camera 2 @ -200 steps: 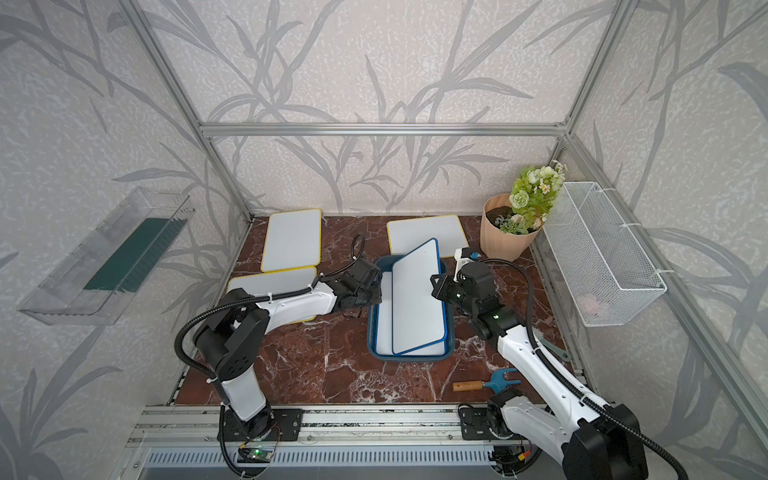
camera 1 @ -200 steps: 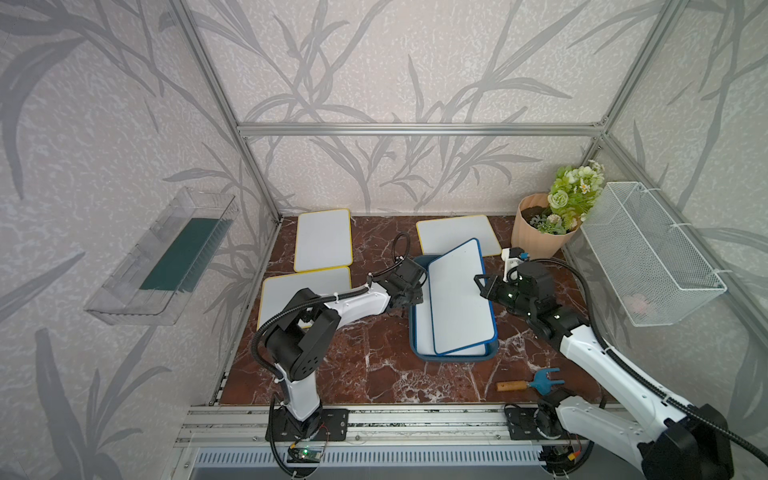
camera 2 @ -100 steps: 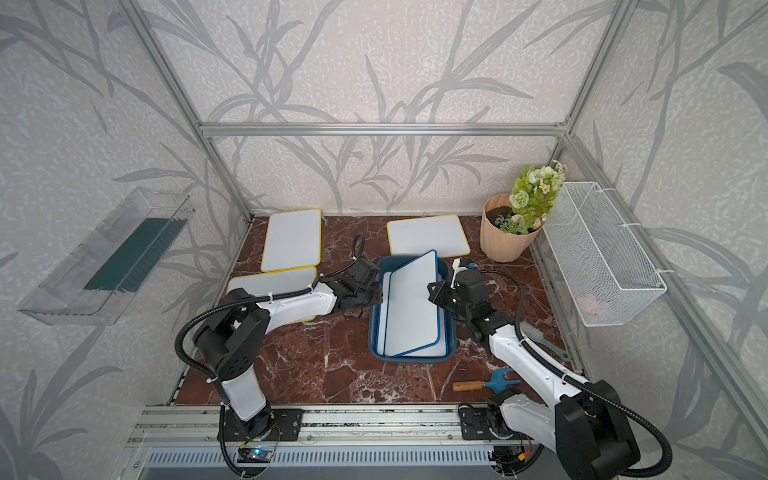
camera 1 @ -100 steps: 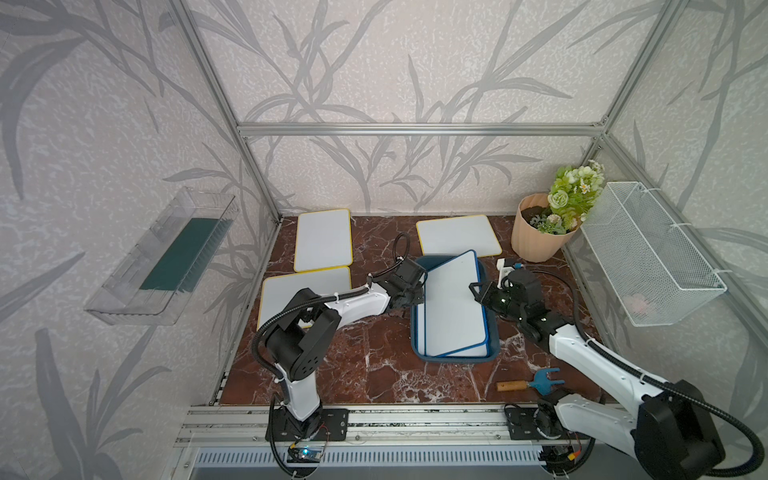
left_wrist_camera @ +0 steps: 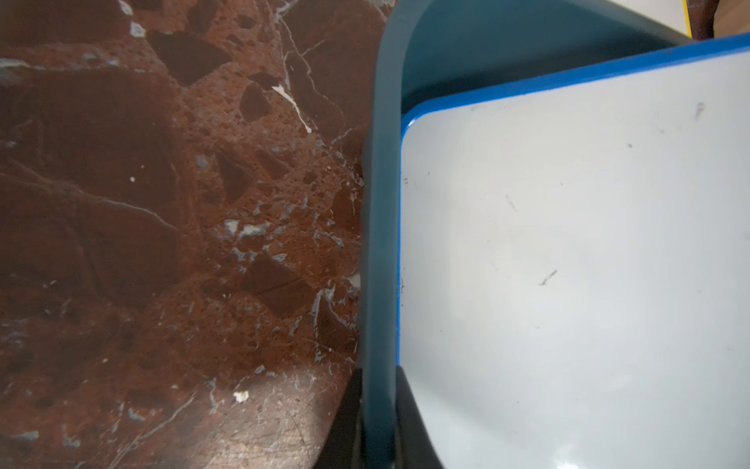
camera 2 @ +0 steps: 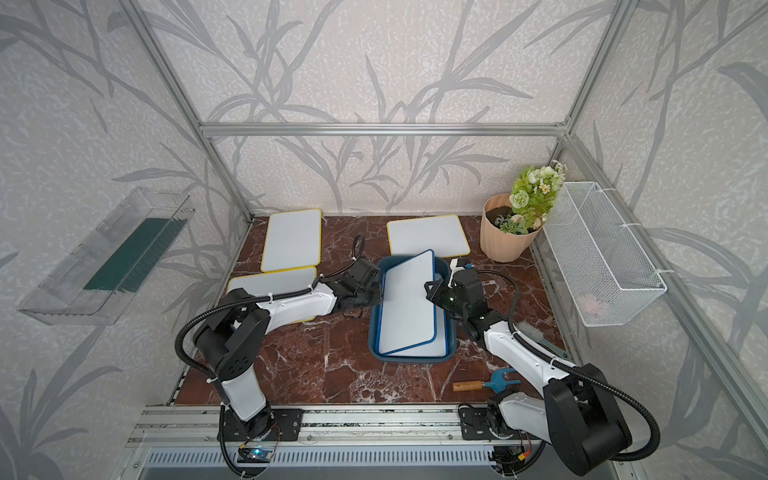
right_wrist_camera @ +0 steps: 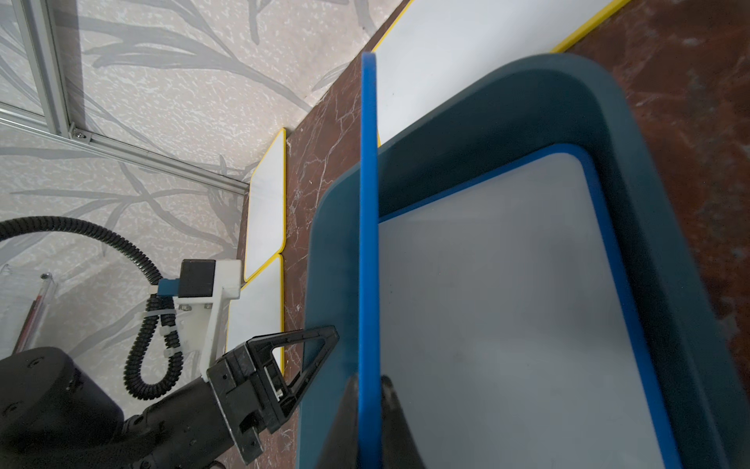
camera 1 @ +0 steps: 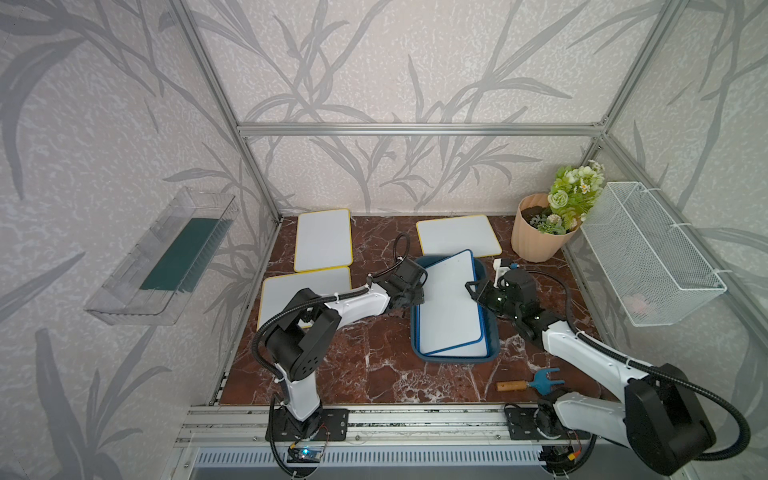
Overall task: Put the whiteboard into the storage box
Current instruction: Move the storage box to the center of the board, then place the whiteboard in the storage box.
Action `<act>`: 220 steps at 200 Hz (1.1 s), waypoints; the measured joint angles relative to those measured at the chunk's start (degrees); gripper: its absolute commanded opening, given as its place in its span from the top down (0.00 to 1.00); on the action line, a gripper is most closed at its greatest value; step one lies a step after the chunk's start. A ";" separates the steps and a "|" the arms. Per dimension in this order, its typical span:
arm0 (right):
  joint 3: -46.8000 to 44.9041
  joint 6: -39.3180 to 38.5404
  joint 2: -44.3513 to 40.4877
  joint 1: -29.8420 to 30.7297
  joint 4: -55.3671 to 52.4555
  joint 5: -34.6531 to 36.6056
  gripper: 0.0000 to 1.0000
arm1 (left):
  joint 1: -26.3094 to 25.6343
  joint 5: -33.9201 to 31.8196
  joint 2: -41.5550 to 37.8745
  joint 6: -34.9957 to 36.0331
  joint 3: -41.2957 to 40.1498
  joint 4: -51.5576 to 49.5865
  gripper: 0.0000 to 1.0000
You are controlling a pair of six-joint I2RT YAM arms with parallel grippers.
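Narrowly clamped the left hand (left_wrist_camera: 376, 371) over the side wall of the storage box (camera 1: 455, 360), fingers (left_wrist_camera: 406, 418) on either side. Pinched the long edge of the blue-framed whiteboard (camera 1: 451, 303) in the right hand (right_wrist_camera: 369, 379). Held it tilted inside the box, gripped edge raised, opposite edge low over another whiteboard (right_wrist_camera: 507, 325) lying flat there.

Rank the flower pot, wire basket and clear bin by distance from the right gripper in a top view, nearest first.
1. The flower pot: on the table at the back right, just behind the right gripper.
2. The wire basket: hung on the right wall, beyond the pot.
3. The clear bin: on the left wall, right across the cell.
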 measured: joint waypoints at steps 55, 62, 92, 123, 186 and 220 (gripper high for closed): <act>-0.28 -0.74 0.02 -0.07 -0.13 -0.13 0.62 | -0.15 0.00 -0.11 -0.04 -0.24 -0.04 0.83; -0.31 -0.96 0.04 -0.13 -0.15 -0.28 0.60 | -0.17 0.00 -0.22 -0.02 -0.44 -0.04 0.83; -0.33 -2.10 0.52 -1.18 -0.92 -1.22 0.55 | -0.26 -0.07 -1.01 0.22 -0.59 -1.20 0.79; -0.33 -3.08 2.08 -3.10 -1.79 -3.13 0.51 | -0.26 -0.28 -2.27 0.55 -0.59 -2.23 0.73; -0.20 -6.60 4.33 -5.29 -3.89 -5.09 0.37 | -0.26 -0.50 -2.69 0.83 -0.59 -2.49 0.53; 0.35 -9.03 5.46 -5.35 -5.95 -5.01 0.28 | -0.26 -0.59 -2.69 0.81 -0.59 -2.73 0.46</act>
